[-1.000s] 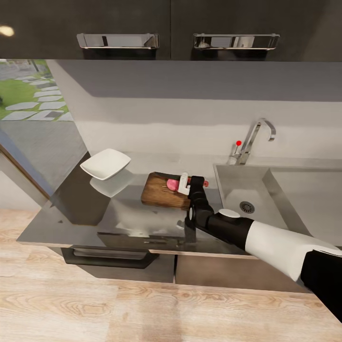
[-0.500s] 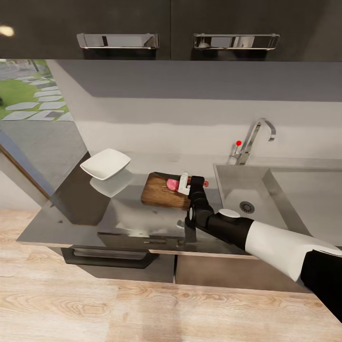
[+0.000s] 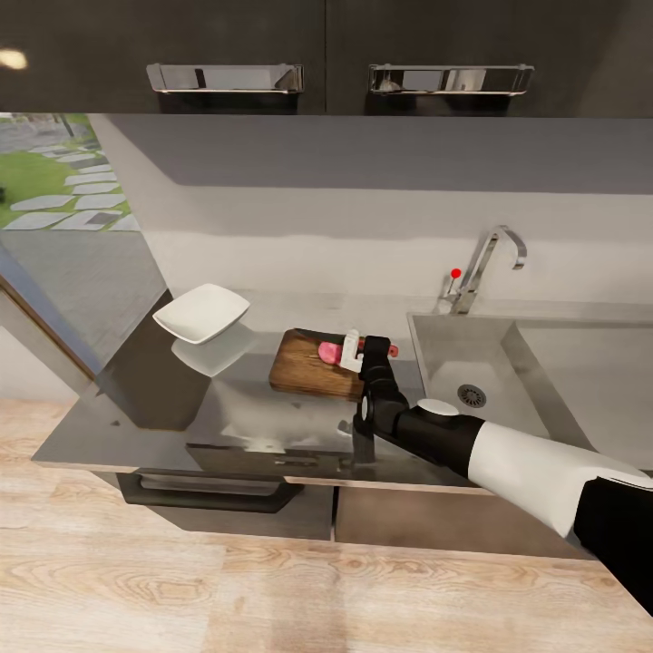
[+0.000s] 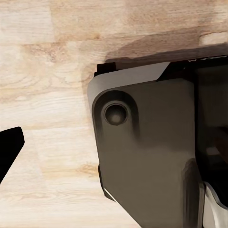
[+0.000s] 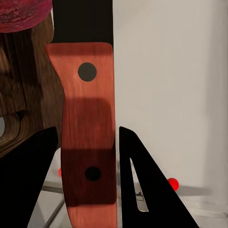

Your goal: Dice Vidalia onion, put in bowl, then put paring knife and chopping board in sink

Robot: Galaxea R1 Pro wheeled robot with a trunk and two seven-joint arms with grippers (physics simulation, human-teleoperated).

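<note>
The right gripper (image 5: 88,178) is closing on the red-handled, dark-bladed paring knife (image 5: 88,128), whose long axis is pointing toward the pinkish rounded Vidalia onion (image 5: 23,12) on the dark brown wooden chopping board (image 5: 21,90).

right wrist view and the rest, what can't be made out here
- Paring knife: the right wrist view's top edge cuts off its blade; in the head view the right hand covers part of the handle.
- Vidalia onion: too small in the head view to tell whether it is cut; the right wrist view crops it.
- Left hand's grip: in the left wrist view one dark fingertip shows at the frame edge, so open or shut is unclear.
</note>
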